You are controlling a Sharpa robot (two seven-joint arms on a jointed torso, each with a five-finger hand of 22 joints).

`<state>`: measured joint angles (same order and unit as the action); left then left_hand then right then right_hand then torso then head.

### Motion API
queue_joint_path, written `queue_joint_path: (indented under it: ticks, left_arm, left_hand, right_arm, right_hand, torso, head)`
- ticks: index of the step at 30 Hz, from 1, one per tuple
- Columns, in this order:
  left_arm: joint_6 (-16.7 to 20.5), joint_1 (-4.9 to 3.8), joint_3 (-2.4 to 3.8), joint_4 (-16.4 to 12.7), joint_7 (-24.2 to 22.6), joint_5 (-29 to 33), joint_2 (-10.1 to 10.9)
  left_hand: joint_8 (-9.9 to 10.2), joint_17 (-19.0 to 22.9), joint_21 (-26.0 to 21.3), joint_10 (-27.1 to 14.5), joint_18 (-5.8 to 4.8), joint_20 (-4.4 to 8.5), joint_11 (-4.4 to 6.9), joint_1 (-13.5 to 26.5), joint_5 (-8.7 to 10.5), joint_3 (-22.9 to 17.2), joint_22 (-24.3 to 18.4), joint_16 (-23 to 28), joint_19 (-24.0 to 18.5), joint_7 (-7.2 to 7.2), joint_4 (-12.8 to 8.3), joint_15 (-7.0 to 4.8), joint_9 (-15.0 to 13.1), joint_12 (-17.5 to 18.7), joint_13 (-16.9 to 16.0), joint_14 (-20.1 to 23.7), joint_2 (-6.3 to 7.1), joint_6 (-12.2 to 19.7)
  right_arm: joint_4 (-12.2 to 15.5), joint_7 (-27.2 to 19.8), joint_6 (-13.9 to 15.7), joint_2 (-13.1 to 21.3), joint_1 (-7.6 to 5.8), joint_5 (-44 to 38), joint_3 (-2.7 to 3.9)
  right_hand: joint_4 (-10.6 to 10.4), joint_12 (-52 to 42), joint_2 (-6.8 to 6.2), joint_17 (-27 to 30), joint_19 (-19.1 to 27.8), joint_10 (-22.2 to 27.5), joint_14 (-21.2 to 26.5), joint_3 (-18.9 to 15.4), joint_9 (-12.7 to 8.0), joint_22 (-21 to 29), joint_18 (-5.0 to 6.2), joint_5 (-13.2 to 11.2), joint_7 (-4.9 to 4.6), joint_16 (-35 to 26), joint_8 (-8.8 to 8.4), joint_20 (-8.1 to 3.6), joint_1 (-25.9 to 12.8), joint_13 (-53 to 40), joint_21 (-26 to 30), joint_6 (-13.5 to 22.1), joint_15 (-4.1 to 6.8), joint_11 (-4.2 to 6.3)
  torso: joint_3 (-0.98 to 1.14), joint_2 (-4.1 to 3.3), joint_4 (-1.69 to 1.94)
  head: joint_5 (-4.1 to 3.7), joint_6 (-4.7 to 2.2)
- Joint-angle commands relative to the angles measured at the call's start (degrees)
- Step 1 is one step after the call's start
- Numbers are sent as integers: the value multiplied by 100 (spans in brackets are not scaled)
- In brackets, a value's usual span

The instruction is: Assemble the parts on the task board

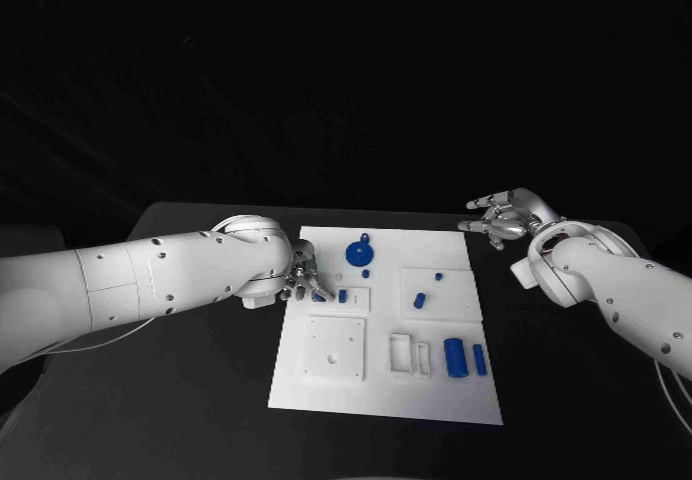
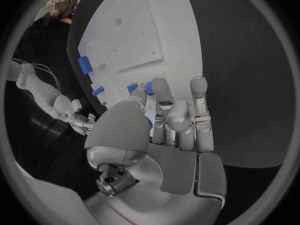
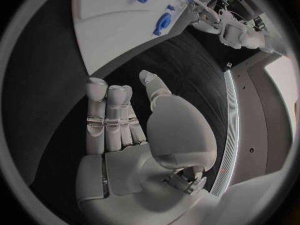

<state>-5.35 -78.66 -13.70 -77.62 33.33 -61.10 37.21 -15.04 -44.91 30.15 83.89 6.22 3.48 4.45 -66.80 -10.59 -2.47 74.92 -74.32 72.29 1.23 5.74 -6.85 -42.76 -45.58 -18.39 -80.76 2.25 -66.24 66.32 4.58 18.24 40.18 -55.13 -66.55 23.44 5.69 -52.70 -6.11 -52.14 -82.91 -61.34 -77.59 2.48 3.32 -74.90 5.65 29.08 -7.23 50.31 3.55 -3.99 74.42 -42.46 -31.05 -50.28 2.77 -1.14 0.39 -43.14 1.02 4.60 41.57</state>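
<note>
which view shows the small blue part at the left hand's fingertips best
The left wrist view: the small blue part sits right between the left hand's fingertips. The head view shows it tiny and half hidden. In the right wrist view, it cannot be made out.

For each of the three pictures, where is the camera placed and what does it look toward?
Head view: on the robot's head, looking down at the white task board; both white arms show.
Left wrist view: behind the silver left hand, facing the board, fingers at a small blue part.
Right wrist view: behind the silver right hand, over the black table, holding nothing.
All three share the board.
</note>
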Motion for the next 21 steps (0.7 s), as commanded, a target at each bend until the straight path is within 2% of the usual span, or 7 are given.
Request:
queue_joint_path:
  ticks: [1, 6, 21]
  left_arm:
    - [-90, 8, -14, 30, 38, -18, -24]
    - [-97, 1, -13, 83, 39, -16, -56]
    - [-214, -16, -13, 192, 47, 19, -194]
  left_hand:
    - [27, -11, 34, 279, -22, 8, 40, 8, 22, 17, 100, 6, 1, 5, -39, 2, -7, -21, 8, -45, -78, -26]
    - [29, -14, 36, 279, -21, 5, 40, -26, 26, 49, 100, 7, -3, 5, -98, 2, -10, -22, 17, -44, -126, -23]
    - [34, -26, 37, 279, -18, 3, 40, -21, 27, 84, 101, 4, -4, 5, -121, 2, -10, -27, 22, -44, -143, -22]
  right_arm:
    - [3, -41, -81, -3, 6, -10, 2]
    - [5, -41, -79, -1, 8, -10, 2]
    - [5, -39, -83, -4, 10, -10, 2]
  right_hand:
    - [-12, -13, 7, 9, -35, 10, 27, -19, -4, -322, 70, 36, -6, -15, -29, -6, -51, -4, 23, 23, 20, 14]
    - [-15, -15, 18, 11, -37, 8, 26, -24, -4, -322, 70, 38, -6, -17, -28, -5, -56, -1, 31, 15, 20, 14]
    - [-15, -15, 18, 11, -37, 8, 26, -24, -4, -322, 70, 38, -6, -17, -28, -5, -56, -1, 31, 15, 20, 14]
  torso:
    - [4, 0, -4]
    - [7, -2, -5]
    - [6, 2, -3]
  head:
    - [-1, 5]
    - [-4, 5]
    - [-13, 6]
